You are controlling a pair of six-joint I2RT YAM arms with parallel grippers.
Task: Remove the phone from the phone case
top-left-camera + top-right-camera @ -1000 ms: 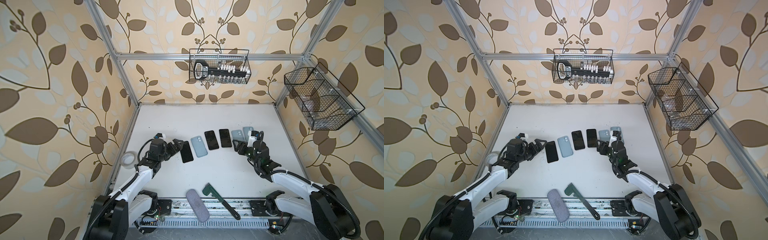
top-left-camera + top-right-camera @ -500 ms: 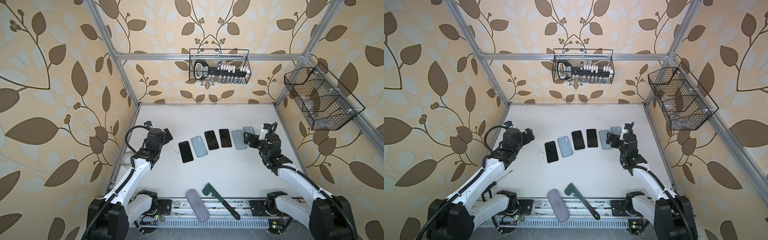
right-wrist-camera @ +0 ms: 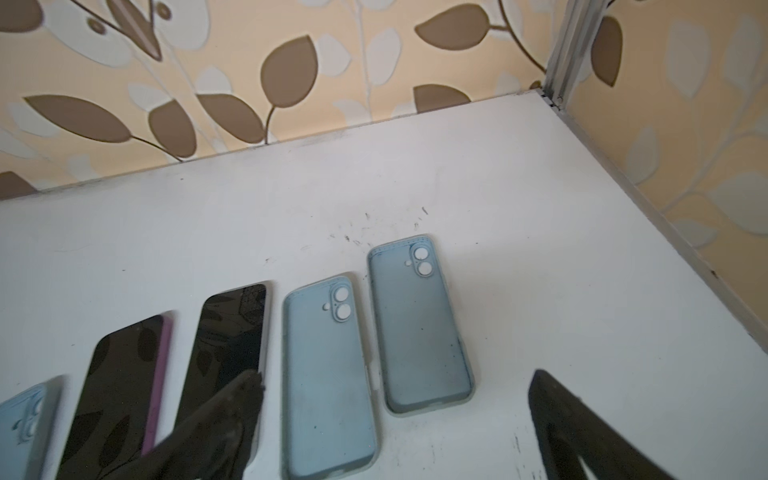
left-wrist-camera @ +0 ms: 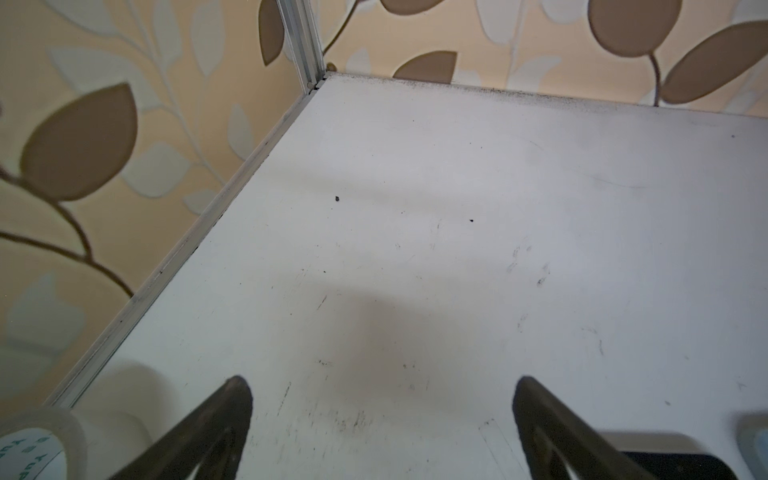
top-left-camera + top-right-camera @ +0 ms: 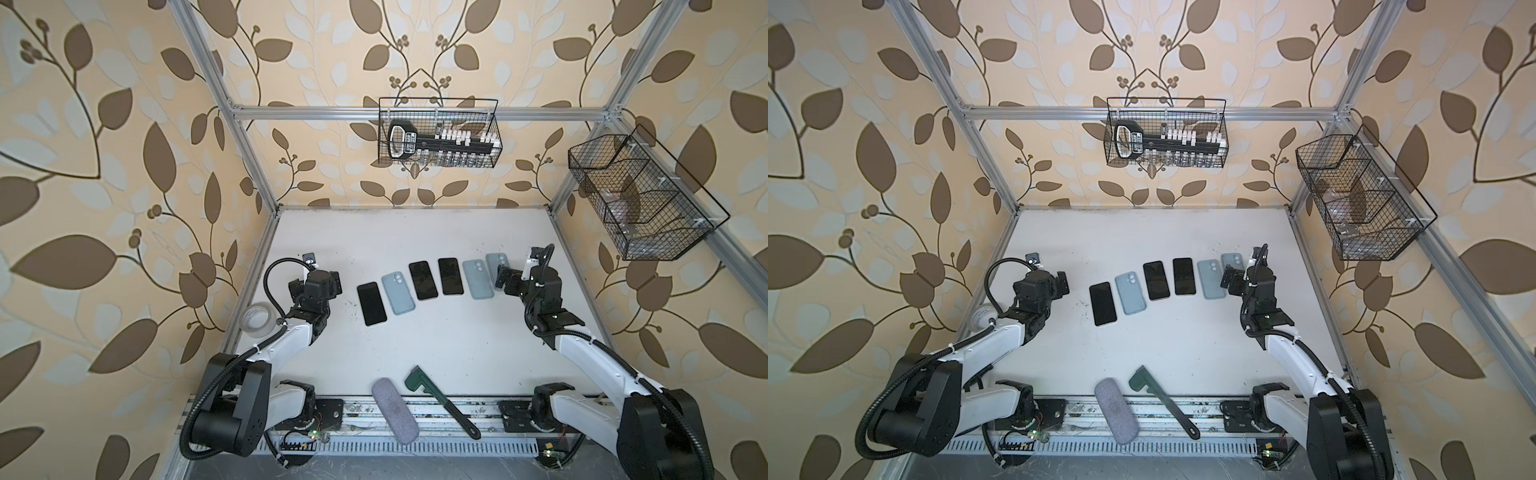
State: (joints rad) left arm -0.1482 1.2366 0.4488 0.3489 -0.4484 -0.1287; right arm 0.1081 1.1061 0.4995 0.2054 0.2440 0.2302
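Three dark-screened phones (image 5: 371,304) and three pale-blue cases (image 5: 398,293), flat in one row

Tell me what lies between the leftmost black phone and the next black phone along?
A pale blue phone case lies flat between the leftmost black phone and the next black phone, as both top views show.

Twin build: the left arm (image 5: 284,340) and right arm (image 5: 590,353) wear white shells over black joints, each on a black base mounted on the rail (image 5: 361,409). Ribbed black cable (image 5: 188,432) loops beside each shoulder near the rail; thinner black cable arcs at the wrists far from it, cinched by white ties (image 5: 538,285). Fingers (image 4: 203,434) are matt black, tapered, scuffed grey.
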